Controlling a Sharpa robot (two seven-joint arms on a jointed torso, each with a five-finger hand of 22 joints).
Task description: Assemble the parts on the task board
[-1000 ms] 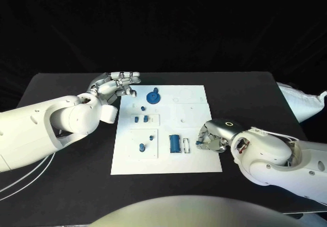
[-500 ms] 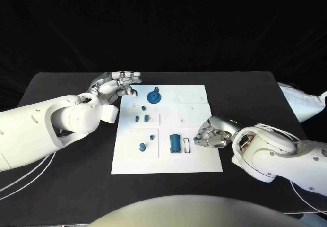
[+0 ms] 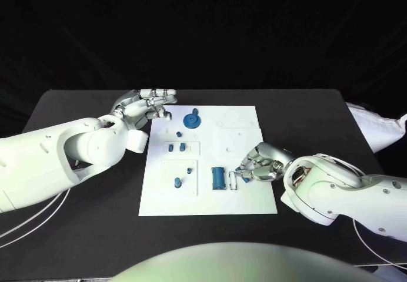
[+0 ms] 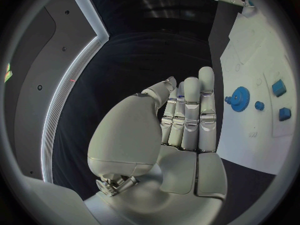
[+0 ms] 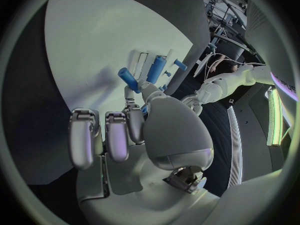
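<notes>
The white task board (image 3: 246, 200) lies mid-table. On its right part my right hand (image 3: 259, 164) pinches a short blue peg (image 5: 129, 78) between thumb and a finger, just above the board (image 5: 87, 40). Left of that hand lies a blue cylinder (image 3: 219, 176) (image 5: 156, 68) beside a white strip (image 3: 232, 179). A blue gear (image 3: 193, 121) (image 4: 239, 95) stands at the far end, with small blue pieces (image 3: 176, 147) and a blue peg (image 3: 177, 183) nearer. My left hand (image 3: 149, 103) (image 4: 184, 117) hovers by the board's far left corner, fingers straight, holding nothing.
The black table (image 3: 76, 235) surrounds the board. A white cloth-like object (image 3: 377, 126) lies at the table's right edge. My left arm (image 3: 59, 158) lies along the board's left side, my right arm (image 3: 347, 194) at its near right corner.
My right hand has turned at the wrist and shifted slightly up the board and toward the blue cylinder. The left hand has stayed put.
</notes>
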